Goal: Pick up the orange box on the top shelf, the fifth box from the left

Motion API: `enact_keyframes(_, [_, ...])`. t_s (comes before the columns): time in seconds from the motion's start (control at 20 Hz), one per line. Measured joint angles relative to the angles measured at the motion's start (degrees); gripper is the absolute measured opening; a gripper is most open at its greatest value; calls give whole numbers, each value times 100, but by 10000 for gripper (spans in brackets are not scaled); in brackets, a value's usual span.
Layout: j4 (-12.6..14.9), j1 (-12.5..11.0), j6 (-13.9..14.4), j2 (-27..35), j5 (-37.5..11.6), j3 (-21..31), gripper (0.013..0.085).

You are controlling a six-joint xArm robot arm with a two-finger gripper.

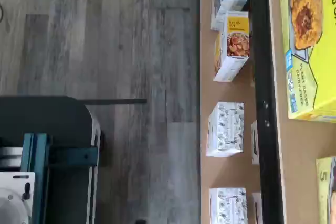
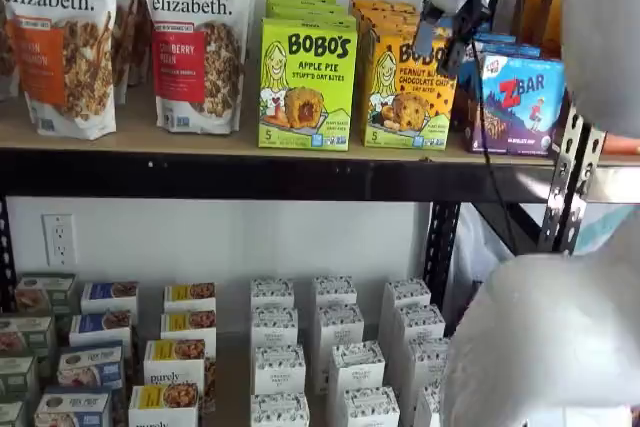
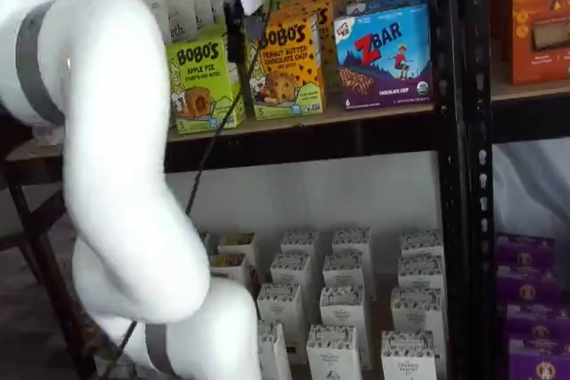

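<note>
Your claw (image 2: 445, 42) is hanging spread and empty before the orange box (image 2: 405, 87) on the top shelf (image 2: 200, 137), arm bending low.

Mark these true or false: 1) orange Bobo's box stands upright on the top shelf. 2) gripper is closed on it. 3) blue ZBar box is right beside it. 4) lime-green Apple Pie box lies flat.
1) True: the orange box stands upright on the top shelf.
2) False: the gripper hangs in front of the box, holding nothing.
3) True: the ZBar box stands next to it.
4) False: the Apple Pie box stands upright.
</note>
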State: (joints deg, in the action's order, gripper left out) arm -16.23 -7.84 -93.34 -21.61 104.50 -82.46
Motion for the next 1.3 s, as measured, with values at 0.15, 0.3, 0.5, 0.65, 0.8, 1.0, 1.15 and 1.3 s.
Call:
enact_keyframes(0.15, [167,5,-12,60,268,-187,850])
enact_keyframes(0.3, [175,-60,-54,30,370,-242,850])
enact_keyframes(0.5, [66,-130,-91,-161,83,-51,850])
enact_keyframes(0.65, [2,-133,-95,-315,-318,156,850])
enact_keyframes(0.8, [-75,-160,-119,-368,-669,259,850])
enact_keyframes(1.0, [-240,-288,-225,-339,-1176,290,850])
enact_keyframes(1.15, [-208,-352,-307,-255,-1322,216,850])
enact_keyframes(1.3, [-167,-422,-413,-194,-1562,197,850])
